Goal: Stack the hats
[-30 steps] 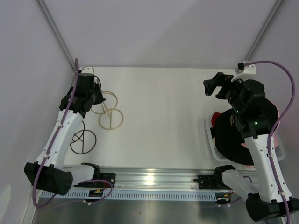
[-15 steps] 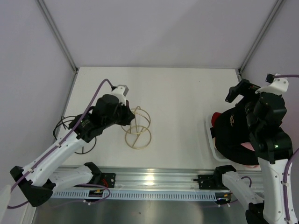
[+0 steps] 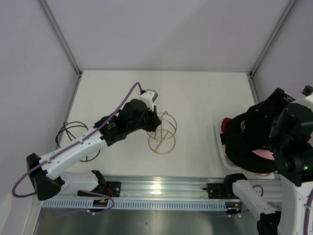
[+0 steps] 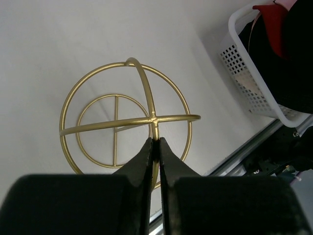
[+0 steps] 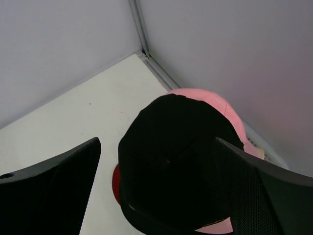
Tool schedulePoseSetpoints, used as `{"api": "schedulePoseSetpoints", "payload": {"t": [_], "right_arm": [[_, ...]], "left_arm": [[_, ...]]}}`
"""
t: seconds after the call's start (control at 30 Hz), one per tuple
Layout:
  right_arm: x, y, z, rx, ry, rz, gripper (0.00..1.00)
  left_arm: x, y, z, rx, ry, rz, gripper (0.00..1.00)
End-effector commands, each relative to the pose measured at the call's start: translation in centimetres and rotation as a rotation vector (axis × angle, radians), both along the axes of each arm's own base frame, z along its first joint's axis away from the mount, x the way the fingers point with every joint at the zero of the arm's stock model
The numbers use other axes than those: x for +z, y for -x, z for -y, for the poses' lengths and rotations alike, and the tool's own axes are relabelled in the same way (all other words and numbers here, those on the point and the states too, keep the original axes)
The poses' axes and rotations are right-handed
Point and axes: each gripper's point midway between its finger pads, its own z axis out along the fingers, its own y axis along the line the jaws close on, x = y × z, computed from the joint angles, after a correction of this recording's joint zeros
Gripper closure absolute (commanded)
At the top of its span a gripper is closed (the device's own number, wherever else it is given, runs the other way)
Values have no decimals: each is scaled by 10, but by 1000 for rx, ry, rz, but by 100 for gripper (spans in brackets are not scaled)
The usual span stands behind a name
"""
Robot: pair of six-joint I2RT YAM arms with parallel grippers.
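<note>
Stand positioning was judged in hand: the gold wire stand (image 4: 154,119) was pinched by the left gripper (image 4: 154,143). The right gripper (image 5: 156,171) was spread above 1 black cap (image 5: 176,132); descent and closure were judged required next.

White arms (image 3: 73,152), black joints (image 3: 134,115), purple cables (image 3: 119,104)

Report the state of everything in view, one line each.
gold wire stand: upright, pinched near its top.
left gripper: shut on gold wire stand.
black wire stand: standing free, untouched.
white mesh basket: holding piled hats.
black cap: top of the pile.
pink hat: under black cap.
red cap: partly covered by black cap.
right gripper: open, empty, above black cap.
</note>
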Motion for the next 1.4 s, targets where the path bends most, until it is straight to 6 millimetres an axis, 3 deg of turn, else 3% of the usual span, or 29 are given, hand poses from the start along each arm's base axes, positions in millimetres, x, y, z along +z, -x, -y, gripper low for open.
{"api": "schedulePoseSetpoints", "payload": {"t": [0.0,0.03,0.13,0.17,0.27,0.4,0.5,0.67,0.77,0.8,0.83,0.9,0.93,1.07,1.37], "right_arm": [[-26,-5,7,-52,39,-134,1],[-30,-7,6,-41,41,-148,2],[-46,-15,3,-27,48,-208,5],[-50,-17,3,-33,50,-228,6],[-57,-14,6,-58,53,-263,10],[-59,-1,16,-106,71,-280,22],[-59,2,15,-97,66,-261,22],[-78,-6,14,-93,83,-320,26],[-86,-13,15,-99,90,-355,50],[-85,-15,14,-98,86,-348,68],[-83,-15,14,-100,83,-340,78],[-73,-16,12,-79,76,-302,98],[-68,-15,10,-66,74,-289,100],[-39,-15,4,-15,61,-220,100],[33,-25,-25,180,54,-37,100]], "left_arm": [[39,-3,11,-19,59,77,87],[37,-1,8,-25,40,76,81],[60,5,-1,-41,60,126,57],[65,7,-4,-44,66,139,42],[84,12,-19,-18,95,184,18],[90,13,-37,31,97,223,13],[91,15,-43,38,91,233,12],[87,20,-47,24,80,226,14],[90,22,-51,28,95,241,14],[92,23,-54,34,99,247,14],[93,23,-56,41,100,253,14],[95,25,-59,44,102,257,14],[99,26,-60,42,108,259,13],[108,35,-59,3,152,271,13],[105,32,-62,21,131,275,12]]}}
